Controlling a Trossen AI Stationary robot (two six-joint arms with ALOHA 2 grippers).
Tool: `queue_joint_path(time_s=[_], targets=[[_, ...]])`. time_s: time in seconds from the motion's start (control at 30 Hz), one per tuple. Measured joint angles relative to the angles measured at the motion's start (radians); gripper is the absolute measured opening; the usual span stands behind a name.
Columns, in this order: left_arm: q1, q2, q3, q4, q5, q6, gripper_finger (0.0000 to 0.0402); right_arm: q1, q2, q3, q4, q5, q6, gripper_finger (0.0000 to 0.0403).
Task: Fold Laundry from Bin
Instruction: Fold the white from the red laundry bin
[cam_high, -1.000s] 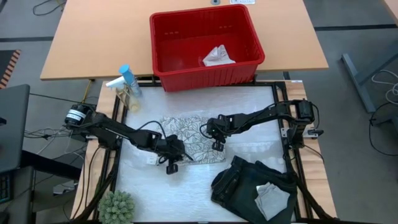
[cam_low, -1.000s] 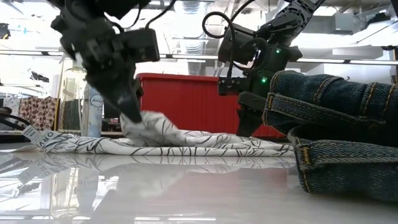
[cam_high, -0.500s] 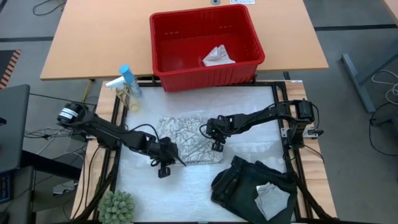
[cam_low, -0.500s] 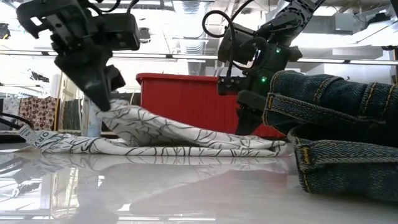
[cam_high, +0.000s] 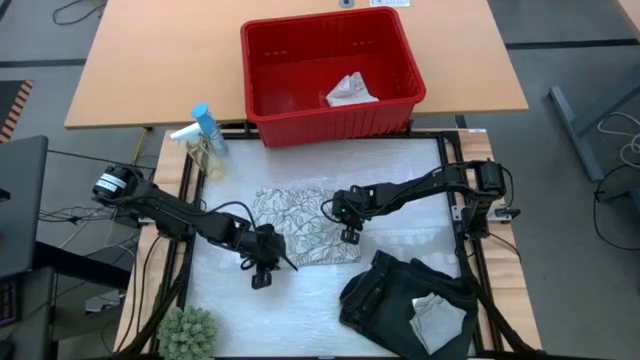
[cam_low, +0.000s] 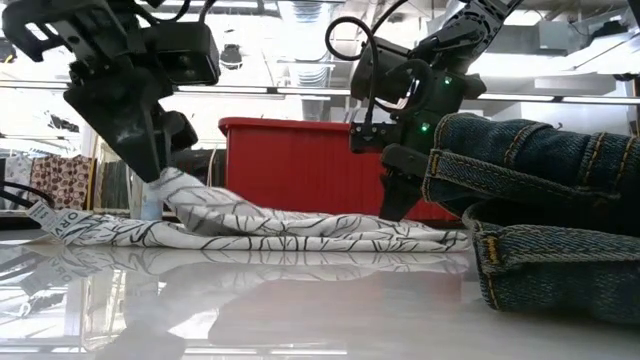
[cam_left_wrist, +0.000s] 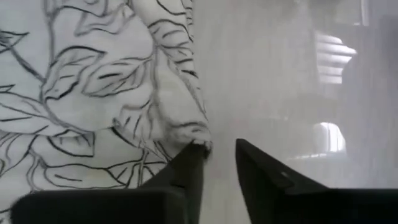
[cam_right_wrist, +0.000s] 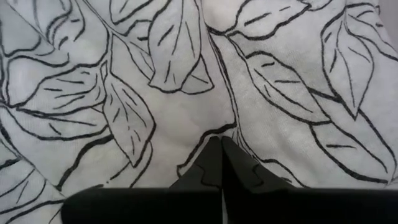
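The white-grey leaf-patterned cloth (cam_high: 305, 225) lies on the white table top between my grippers. My left gripper (cam_left_wrist: 217, 152) stands low at the cloth's near-left corner (cam_left_wrist: 194, 135), its fingers a little apart with bare table between them. In the low view that corner rises in a peak (cam_low: 172, 182) under the gripper (cam_low: 155, 168). My right gripper (cam_right_wrist: 221, 146) is shut, pointing down on the cloth's right part (cam_high: 347, 226). The dark garment (cam_high: 400, 290) lies at the near right with a whitish cloth (cam_high: 437, 320) on it. The red bin (cam_high: 262, 80) holds another small whitish cloth (cam_high: 350, 90). My left gripper has the cloth's raised corner (cam_left_wrist: 198, 142) lying right at the tip of one finger (cam_left_wrist: 186, 163). Nothing is between the two fingers. Whether that finger touches the cloth, I cannot tell. My right gripper presses its shut fingertips (cam_right_wrist: 214, 155) down on the cloth's flat top face (cam_right_wrist: 186, 118) from above. The cloth lies on the table under them.
A spray bottle (cam_high: 205, 135) stands at the far left of the work area and a small green plant (cam_high: 188, 330) at the near left corner. A black frame (cam_high: 462, 215) borders the white surface. Bare table shows near the front (cam_high: 300, 310).
My left gripper has risen and gone toward the table's left and near edges with the cloth's near-left corner. That part was bunched low, then drawn out and up into a slope. It now rises in a peak below the gripper. The right end has stayed under my right gripper.
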Motion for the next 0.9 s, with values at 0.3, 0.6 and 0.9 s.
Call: queue_joint_path(time_s=[0.3,0.6,0.9], targets=[[0.003,0.0,-0.014,-0.117,-0.145,-0.146,0.0159,0.0,0.0,0.0,0.0,0.0,0.0,0.0022],[0.062,-0.05,-0.013,0.142,-0.418,-0.033,0.0143,0.0,0.0,0.0,0.004,0.0,0.0,0.0022],[0.235,0.08,-0.012,0.213,-0.385,0.147,0.0141,0.0,0.0,0.0,0.007,0.0,-0.001,0.0022]])
